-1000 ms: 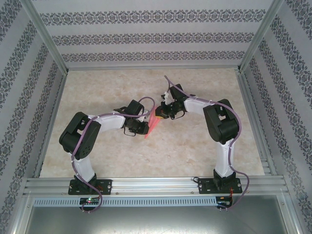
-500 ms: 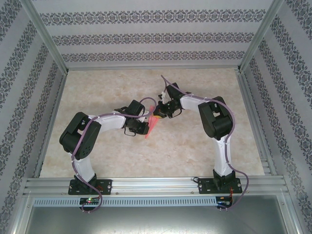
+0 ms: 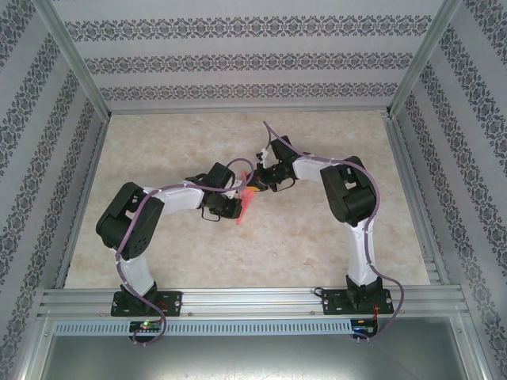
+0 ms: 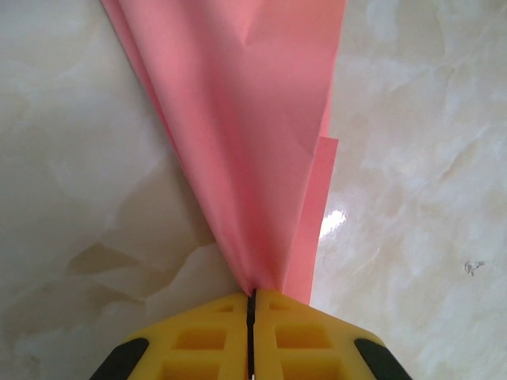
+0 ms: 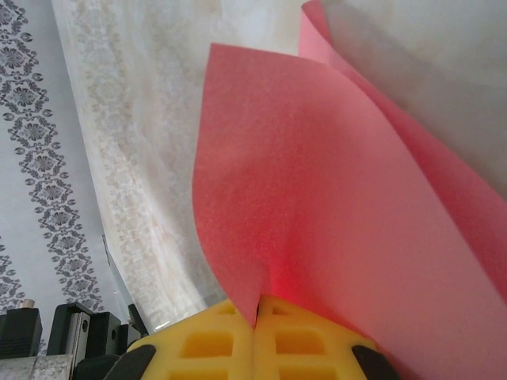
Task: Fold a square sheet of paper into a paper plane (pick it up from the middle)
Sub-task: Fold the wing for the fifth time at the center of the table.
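Marbled beige tabletop (image 3: 317, 237) spreads beneath both arms, with patterned walls (image 3: 238, 63) around it. Over its middle the pink-red sheet of paper (image 4: 238, 119) is held folded between the two tools. The left gripper (image 4: 251, 297) pinches its narrow gathered end with jaws pressed together, and the right gripper (image 5: 257, 305) clamps another edge likewise.

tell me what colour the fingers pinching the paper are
Yellow; the left wrist view shows the fingers best, shut on the pink-red paper.

Pale marbled tabletop (image 3: 301, 237) gleams, patterned wallpaper walls (image 3: 238, 63) stand on three sides, a silver metal rail (image 3: 253, 299) lines the near edge.
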